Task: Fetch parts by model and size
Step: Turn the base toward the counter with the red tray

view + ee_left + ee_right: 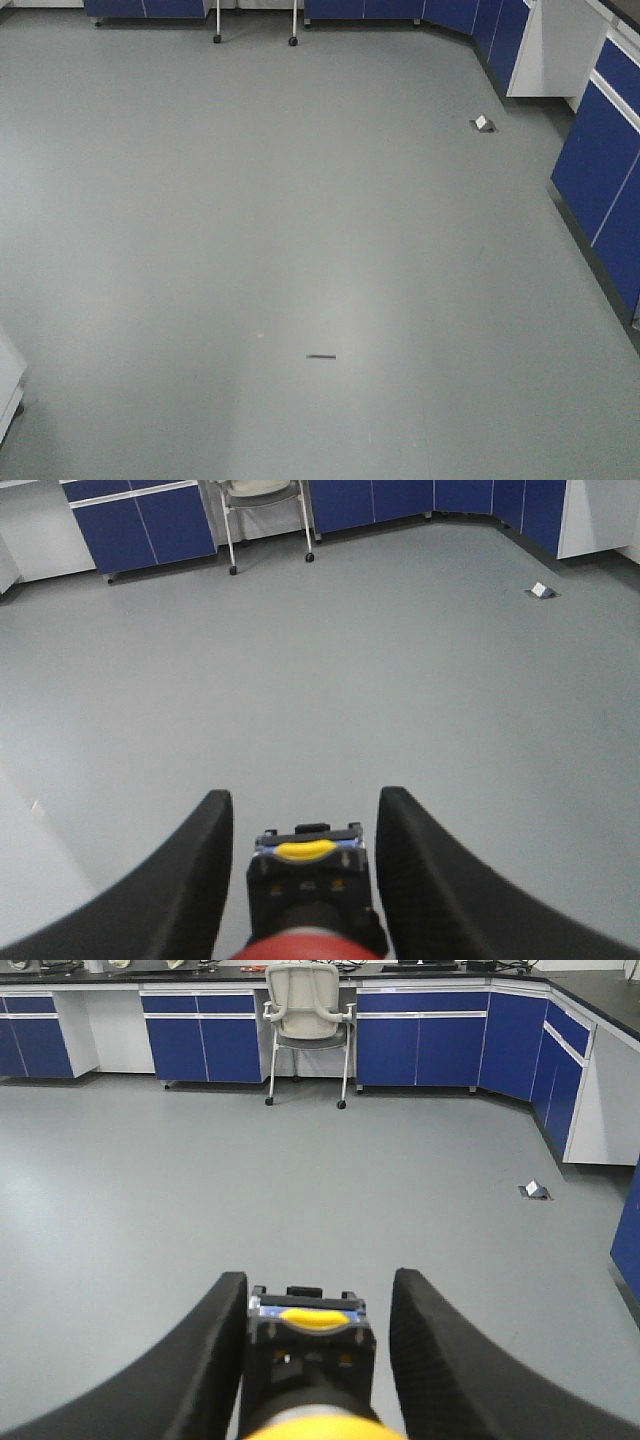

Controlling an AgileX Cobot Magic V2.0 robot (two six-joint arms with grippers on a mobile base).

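We are holding one part per arm for transport: the left end effector (305, 810) is gripping the red-capped, black-bodied push-button switch (305, 885), and the right end effector (318, 1285) is gripping the yellow-capped push-button switch (308, 1360), both above the grey floor (300, 200).

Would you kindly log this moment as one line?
left gripper: red button held | right gripper: yellow button held | surroundings: grey floor, blue cabinets ahead
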